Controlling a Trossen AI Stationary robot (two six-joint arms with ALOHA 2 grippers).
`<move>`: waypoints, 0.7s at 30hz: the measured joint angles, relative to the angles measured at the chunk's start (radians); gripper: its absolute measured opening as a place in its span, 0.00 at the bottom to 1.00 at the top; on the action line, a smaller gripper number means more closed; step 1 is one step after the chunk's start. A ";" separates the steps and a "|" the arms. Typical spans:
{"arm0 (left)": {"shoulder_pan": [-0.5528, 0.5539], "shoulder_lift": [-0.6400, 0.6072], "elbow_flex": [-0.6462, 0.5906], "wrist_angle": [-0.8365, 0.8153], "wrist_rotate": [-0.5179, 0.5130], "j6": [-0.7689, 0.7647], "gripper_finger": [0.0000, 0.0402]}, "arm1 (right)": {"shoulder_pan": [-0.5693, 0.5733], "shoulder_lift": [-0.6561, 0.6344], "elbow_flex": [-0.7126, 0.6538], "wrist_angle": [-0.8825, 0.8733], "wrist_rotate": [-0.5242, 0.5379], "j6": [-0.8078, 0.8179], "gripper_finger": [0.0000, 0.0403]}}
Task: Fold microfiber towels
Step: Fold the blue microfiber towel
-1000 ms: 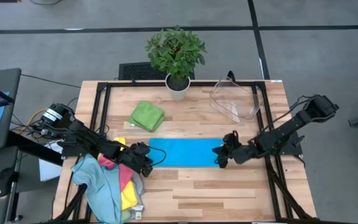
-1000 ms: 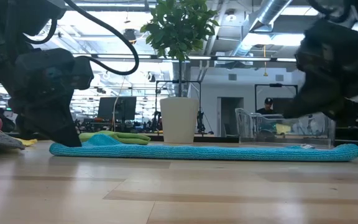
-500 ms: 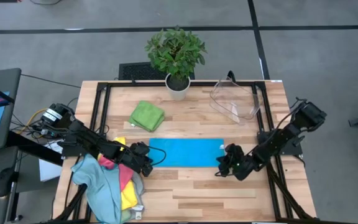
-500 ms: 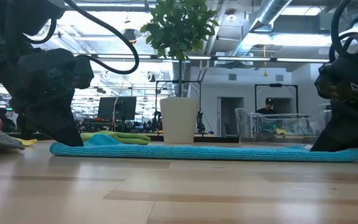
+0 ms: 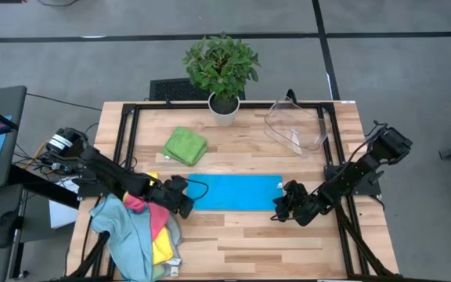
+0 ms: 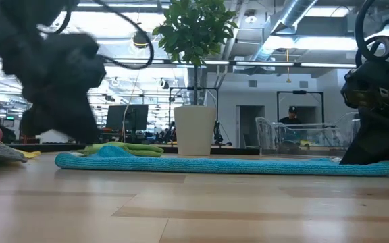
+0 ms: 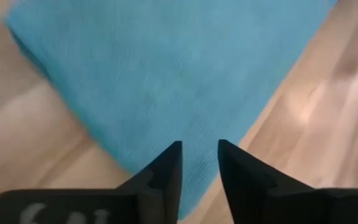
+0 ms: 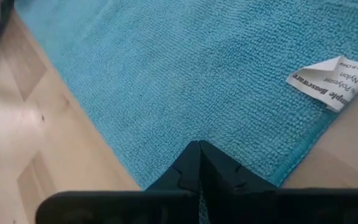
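A blue microfiber towel (image 5: pixel 233 193) lies folded into a long flat strip across the table's middle, its white label (image 8: pixel 328 79) at the right end. My left gripper (image 7: pixel 199 149) hangs open just above the strip's near-left corner, with nothing between its fingers. My right gripper (image 8: pixel 199 144) is shut, its tips down at the strip's near-right corner (image 5: pixel 279 208). A folded green towel (image 5: pixel 185 146) lies flat behind the strip. Several loose towels (image 5: pixel 141 229) are heaped at the near left. My right gripper sets its shut fingertips on the blue towel's top surface (image 8: pixel 166 140), close to the near edge by the right corner. It comes slanting down from the table's right. Whether any cloth is caught between the tips, I cannot tell. The towel lies flat on the table.
A potted plant (image 5: pixel 222 74) stands at the far edge and a clear plastic bin (image 5: pixel 296 125) at the far right. Bare wood lies in front of the strip (image 5: pixel 257 243). Black frame rails run along the table's left and right sides.
My right gripper has gone toward the table's near edge and come down onto the strip's near-right corner. My left gripper has risen off the strip's left end. The towel has stayed flat.
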 joint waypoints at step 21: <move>0.051 0.066 0.001 0.324 -0.037 0.187 0.08 | 0.154 -0.056 0.034 -0.132 -0.002 0.151 0.06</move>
